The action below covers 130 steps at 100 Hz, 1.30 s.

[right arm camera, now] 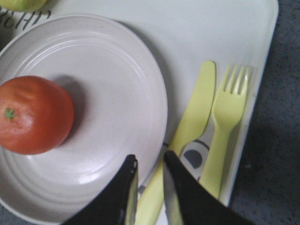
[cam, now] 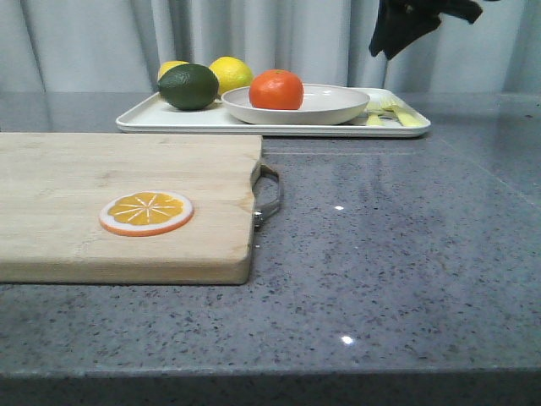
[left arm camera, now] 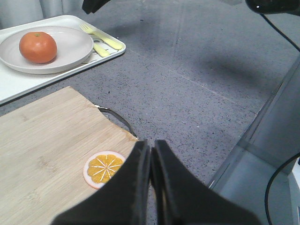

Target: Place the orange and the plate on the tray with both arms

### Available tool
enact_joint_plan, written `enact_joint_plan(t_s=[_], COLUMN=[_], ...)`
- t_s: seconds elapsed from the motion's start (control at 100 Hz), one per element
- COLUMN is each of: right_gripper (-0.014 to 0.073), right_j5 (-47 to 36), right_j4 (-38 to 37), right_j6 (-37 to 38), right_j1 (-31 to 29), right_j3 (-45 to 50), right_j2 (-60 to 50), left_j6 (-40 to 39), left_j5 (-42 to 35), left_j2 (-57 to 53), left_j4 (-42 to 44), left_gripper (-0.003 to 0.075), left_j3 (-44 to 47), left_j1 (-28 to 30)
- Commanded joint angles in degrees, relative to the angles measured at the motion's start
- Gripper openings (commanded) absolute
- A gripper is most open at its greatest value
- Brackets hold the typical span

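Note:
The orange (cam: 275, 90) sits in the off-white plate (cam: 338, 106), which rests on the white tray (cam: 169, 118) at the back of the table. My right gripper (cam: 389, 46) hangs above the tray's right end, apart from it. In the right wrist view its jaws (right arm camera: 150, 161) stand slightly apart and empty over the plate (right arm camera: 117, 93) rim, with the orange (right arm camera: 33, 115) off to one side. My left gripper (left arm camera: 151, 143) is shut and empty above the cutting board's corner. The orange (left arm camera: 38, 47) and plate (left arm camera: 70, 47) lie far from it.
A wooden cutting board (cam: 101, 203) with a metal handle (cam: 269, 194) fills the front left and holds a flat orange slice (cam: 146, 211). On the tray are two lemons (cam: 230, 72), a dark green fruit (cam: 188, 86), and a yellow fork (right arm camera: 227, 112) and knife (right arm camera: 187, 126).

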Motion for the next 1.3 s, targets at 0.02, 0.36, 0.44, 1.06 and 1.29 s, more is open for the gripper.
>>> enact_joint_plan(t_s=[0.02,0.36,0.44,1.06,1.29], right_gripper=[0.0028,-0.0066,-0.0066,-0.0066,-0.0066], right_j5=[2.8,6.4,6.4,-19.0,-32.8], right_j4=[-0.9,-0.5,-0.6,-4.5,-4.5], right_j6=[-0.8,0.2,0.2,-5.7,-10.0], right_j1=[-0.2,0.9,1.5,2.2,2.2], right_j3=[-2.0,0.4,3.9,58.4,79.9], right_j2=[-6.9,-17.9,-22.2,-63.7,-78.3], left_j6=[-0.1,-0.1,-0.1,-0.1,-0.1], left_j5=[-3.9,-3.9,-3.9,-4.4,-4.5], left_j2=[0.2,0.2,0.2,0.2,0.2], left_j4=[-0.7,-0.7,-0.7,-0.7,-0.7], left_gripper=[-0.002,-0.002,-0.002,-0.002,-0.002], left_j3=[-1.4,-1.4,-1.4,-1.4,-1.4], left_j1=[-0.2,-0.2,-0.2,-0.2,-0.2])
